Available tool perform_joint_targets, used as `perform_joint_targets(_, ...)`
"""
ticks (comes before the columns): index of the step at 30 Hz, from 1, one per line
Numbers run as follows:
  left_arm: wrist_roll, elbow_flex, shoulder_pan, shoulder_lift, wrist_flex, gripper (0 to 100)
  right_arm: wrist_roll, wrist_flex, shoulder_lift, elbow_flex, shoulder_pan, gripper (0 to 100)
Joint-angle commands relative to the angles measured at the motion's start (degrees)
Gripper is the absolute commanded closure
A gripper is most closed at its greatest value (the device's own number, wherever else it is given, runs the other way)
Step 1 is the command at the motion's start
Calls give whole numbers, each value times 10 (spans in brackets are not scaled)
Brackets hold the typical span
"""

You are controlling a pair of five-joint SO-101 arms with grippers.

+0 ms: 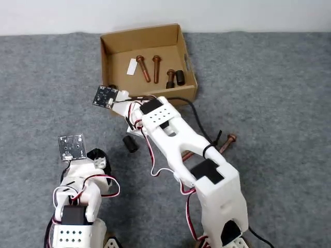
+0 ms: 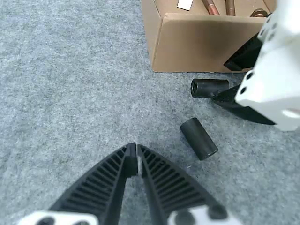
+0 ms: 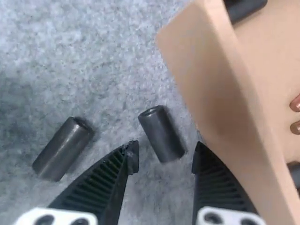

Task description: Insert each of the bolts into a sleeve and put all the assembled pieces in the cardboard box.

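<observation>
Part open at the right gripper (image 3: 166,152), with one sleeve (image 3: 160,133) lying flat between the jaws, just beside the box (image 3: 211,93) wall, toward the far edge of the mat (image 1: 41,93). Shut and empty at the left gripper (image 2: 137,154). Could hit the wall while closing and shove the box. Could also roll the round sleeve away, or grab it crooked, making it hard to fit a bolt (image 1: 226,143)

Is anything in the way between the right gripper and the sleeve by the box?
Nothing visible. The open right gripper straddles the sleeve, with no object between them; the cardboard box wall stands close beside one finger.
</observation>
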State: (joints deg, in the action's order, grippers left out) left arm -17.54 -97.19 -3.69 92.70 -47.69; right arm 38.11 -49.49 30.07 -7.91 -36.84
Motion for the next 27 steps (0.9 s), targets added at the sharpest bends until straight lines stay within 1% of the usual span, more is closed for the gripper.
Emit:
perform_joint_targets(1, -5, 3, -4, 5, 13, 994, 29, 39, 9, -29, -6, 818)
perform_joint_targets(4, -5, 3, -4, 5, 13, 994, 60, 67, 32, -29, -6, 818)
perform_joint_targets(9, -5, 3, -4, 5, 13, 994, 65, 91, 61, -29, -7, 828)
perform_joint_targets(11, -5, 3, -4, 5, 13, 994, 65, 91, 67, -29, -10, 882)
perform_joint_targets(13, -5, 3, -4, 5, 13, 994, 65, 89, 67, -30, -11, 979)
perform_joint_targets(14, -5, 3, -4, 5, 13, 994, 65, 86, 66, -30, -13, 998)
perform_joint_targets(16, -5, 3, -4, 5, 13, 994, 62, 76, 60, -30, -13, 969)
perform_joint_targets(18, -5, 3, -4, 5, 13, 994, 62, 60, 52, -30, -13, 995)
perform_joint_targets(20, -5, 3, -4, 5, 13, 994, 61, 41, 44, -30, -13, 989)
perform_joint_targets(22, -5, 3, -4, 5, 13, 994, 40, 26, 28, -30, -11, 991)
perform_joint_targets(27, -5, 3, -4, 5, 13, 994, -49, -24, -29, -30, -10, 991)
